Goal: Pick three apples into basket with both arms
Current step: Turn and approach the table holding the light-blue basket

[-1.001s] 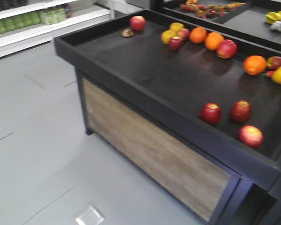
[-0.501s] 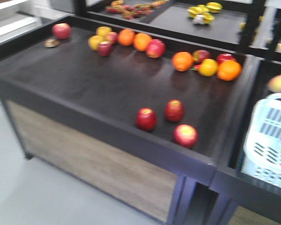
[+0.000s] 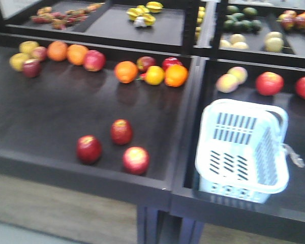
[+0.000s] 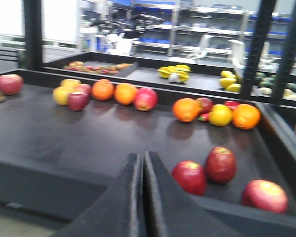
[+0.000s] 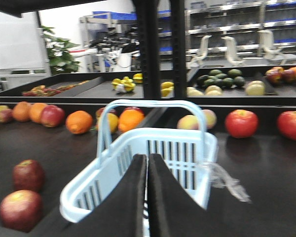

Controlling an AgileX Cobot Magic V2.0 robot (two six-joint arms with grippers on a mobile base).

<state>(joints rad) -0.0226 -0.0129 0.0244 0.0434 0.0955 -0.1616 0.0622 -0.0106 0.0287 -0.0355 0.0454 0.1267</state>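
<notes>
Fingers (image 4: 122, 197) pinched shut and empty on left gripper (image 4: 141, 158) and right gripper (image 5: 147, 159), view's swung right, whole basket (image 3: 242, 148) showing now.

The right claw (image 5: 147, 159) hides part of the basket (image 5: 180, 150).

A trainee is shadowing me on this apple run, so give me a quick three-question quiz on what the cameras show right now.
1. Multiple choice: where does the basket stand relative to the three apples? A) left of them B) right of them, in the next bin C) behind them.
2. True or false: the basket already holds an apple.
3. Fill in: the fingers of the left gripper and right gripper are ___.
Key: 1 B. 2 false, no apple shows inside it. 3 shut, with nothing held.
</notes>
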